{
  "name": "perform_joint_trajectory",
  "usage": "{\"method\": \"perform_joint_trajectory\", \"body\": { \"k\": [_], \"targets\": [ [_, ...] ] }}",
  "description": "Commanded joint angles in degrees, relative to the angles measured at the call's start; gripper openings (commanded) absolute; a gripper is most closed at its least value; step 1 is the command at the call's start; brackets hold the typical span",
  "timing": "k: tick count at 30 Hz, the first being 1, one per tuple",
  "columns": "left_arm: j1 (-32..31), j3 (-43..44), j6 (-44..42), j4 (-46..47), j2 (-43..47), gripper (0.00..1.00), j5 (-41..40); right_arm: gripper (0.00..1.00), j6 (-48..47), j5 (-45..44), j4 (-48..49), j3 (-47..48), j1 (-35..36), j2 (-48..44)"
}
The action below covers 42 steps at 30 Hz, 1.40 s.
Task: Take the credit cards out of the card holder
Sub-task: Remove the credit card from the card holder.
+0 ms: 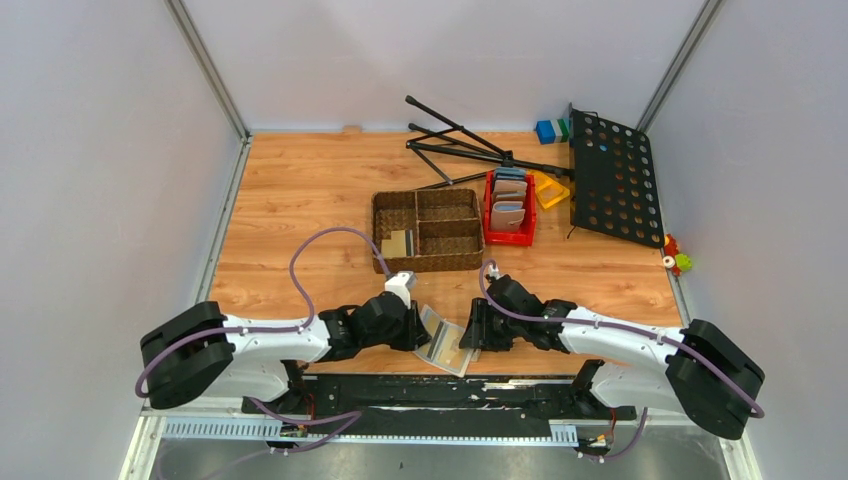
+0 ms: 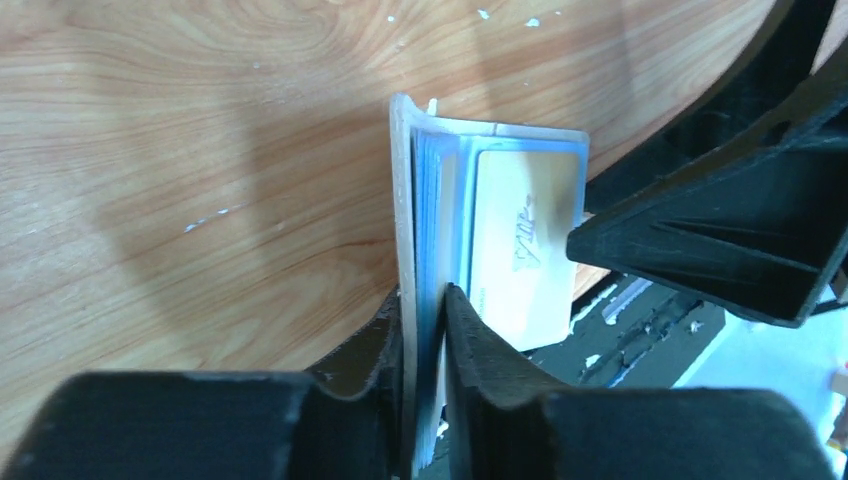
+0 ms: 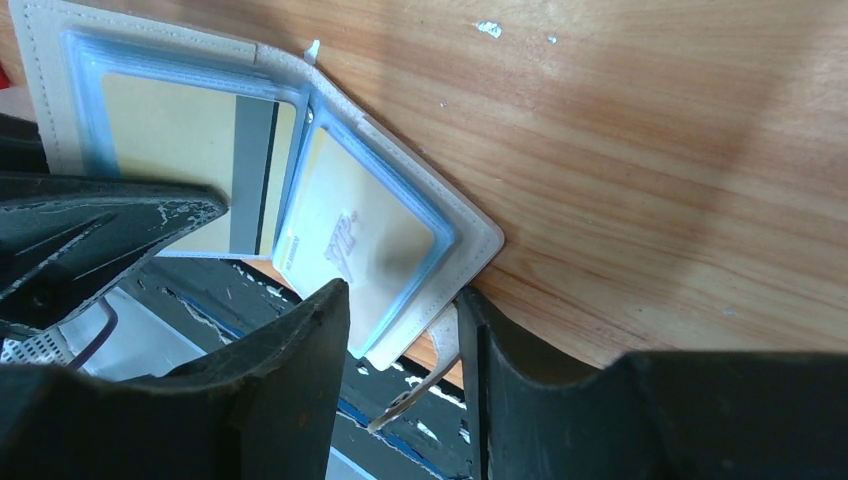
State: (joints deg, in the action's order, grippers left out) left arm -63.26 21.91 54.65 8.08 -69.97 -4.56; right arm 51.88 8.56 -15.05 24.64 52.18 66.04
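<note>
Left end effector (image 2: 425,298) pinches one flap of the card holder (image 2: 403,190).

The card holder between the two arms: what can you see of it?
The card holder is a beige stitched wallet, open at the near edge of the table. Pale blue see-through pockets inside hold tan cards, one with a dark stripe. The left gripper pinches one flap; the right gripper straddles the other flap's corner.
</note>
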Motion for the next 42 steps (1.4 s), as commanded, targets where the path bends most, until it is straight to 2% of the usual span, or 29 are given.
{"method": "perform_joint_trajectory", "body": {
  "k": [1,3,6,11,13,17,24,28,31,34,41,42],
  "targets": [
    [0.24,0.52,-0.36,2.75,-0.67,0.13,1.45,0.45,-1.75,-1.22,1.2,-0.51,-0.14,-0.24],
    [0.54,0.16,-0.02,3.03,0.32,0.0,0.85,0.48,-2.15,-1.59,1.11,-0.34,-0.15,-0.99],
    [1.45,-0.43,0.18,3.04,3.28,0.0,0.61,0.54,-2.78,-2.12,0.96,0.03,-0.15,-2.5],
    [4.98,-3.02,1.52,4.47,10.57,0.0,3.26,0.7,-3.24,-2.73,0.99,0.29,-0.39,-4.81],
    [6.18,-4.07,1.82,4.2,14.05,0.0,3.23,0.82,-3.47,-2.7,1.61,0.16,-0.49,-5.88],
    [8.02,-6.16,3.02,3.05,22.21,0.0,1.77,0.99,-3.45,-2.4,4.9,-1.38,-0.5,-9.71],
    [12.5,-10.85,9.55,6.35,32.47,0.0,2.38,1.0,-2.5,-1.11,11.46,-4.29,-0.5,-17.8],
    [14.22,-11.61,12.52,9.35,34.3,0.0,3.73,1.0,-1.56,1.4,18.99,-7.0,-0.5,-21.77],
    [14.72,-12.1,15.53,13.42,33.45,0.0,5.38,0.99,0.29,4.59,28.52,-10.62,-0.44,-23.96],
    [14.85,-13.95,19.39,21.53,31.2,0.0,6.87,0.98,1.62,6.32,36.16,-13.45,-0.37,-24.61],
    [14.84,-14.47,23.2,34.86,23.18,0.0,12.05,0.97,2.16,1.64,33.69,-13.62,-0.24,-22.94],
    [14.85,-14.46,23.62,35.8,22.61,0.0,12.59,0.94,3.07,0.48,34.39,-14.18,-0.24,-23.34]
  ]
}}
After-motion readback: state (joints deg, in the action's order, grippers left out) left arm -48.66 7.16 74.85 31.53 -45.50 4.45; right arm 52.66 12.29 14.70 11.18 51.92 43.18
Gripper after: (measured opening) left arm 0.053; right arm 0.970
